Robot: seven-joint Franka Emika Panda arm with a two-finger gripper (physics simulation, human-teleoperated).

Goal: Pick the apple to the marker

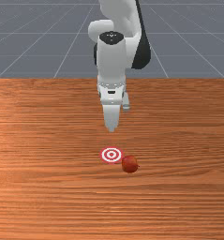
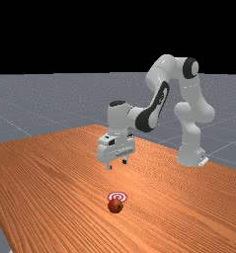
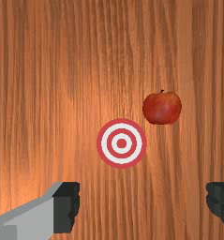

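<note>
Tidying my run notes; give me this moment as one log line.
gripper: open, empty, above table | apple: on table, beside bullseye marker, not on it | grasp: not yet made

Beneath the pincer (image 2: 117,164) spreads a tabletop (image 2: 55,173) of orange-brown wood, its fine, darker grain running crosswise to the line between the fingertips. In the front view its straight far edge crosses behind the pincer; in the far view a corner lies beyond it, toward the far view's left. Past the wood, behind the pincer, extends a grey floor (image 2: 40,96), ruled with thin pale lines that cross. In the far view it reaches a level horizon higher than the pincer, under a plain black backdrop (image 2: 90,37). Light brightens the wood below the pincer to a paler orange sheen (image 2: 127,180).
</note>
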